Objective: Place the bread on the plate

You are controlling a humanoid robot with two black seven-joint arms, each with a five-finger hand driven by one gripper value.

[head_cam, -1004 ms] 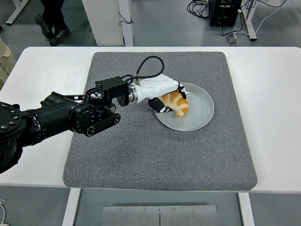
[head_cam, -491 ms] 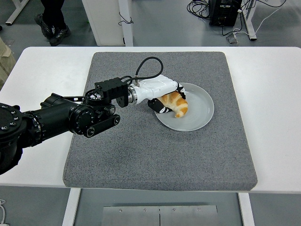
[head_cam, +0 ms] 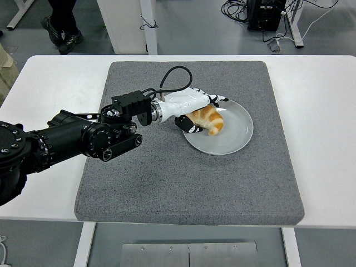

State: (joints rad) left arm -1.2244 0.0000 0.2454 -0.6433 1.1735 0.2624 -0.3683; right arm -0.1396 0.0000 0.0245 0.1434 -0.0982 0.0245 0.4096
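Item: bread [head_cam: 208,118], a golden croissant-shaped piece. Location: lying on the left part of the plate [head_cam: 236,138], its curved end pointing toward the plate's middle.

Item: plate, round, pale grey. Location: on the grey mat [head_cam: 189,183], right of the mat's centre and toward its far half.

Item: grey mat, square, textured. Location: covers the middle of the white tabletop [head_cam: 322,139].

Item: left robot hand [head_cam: 197,111], white shell with black fingers [head_cam: 217,99]. Location: reaching in from the left over the plate's left rim, right against the bread. State: upper fingers lifted and spread above the bread, lower ones beside its near-left side; grip loosened, though whether contact remains cannot be told.

Item: black cable [head_cam: 172,75], looped above the wrist.

Item: a person's legs and shoes [head_cam: 61,30]. Location: on the floor beyond the tabletop's far left corner.
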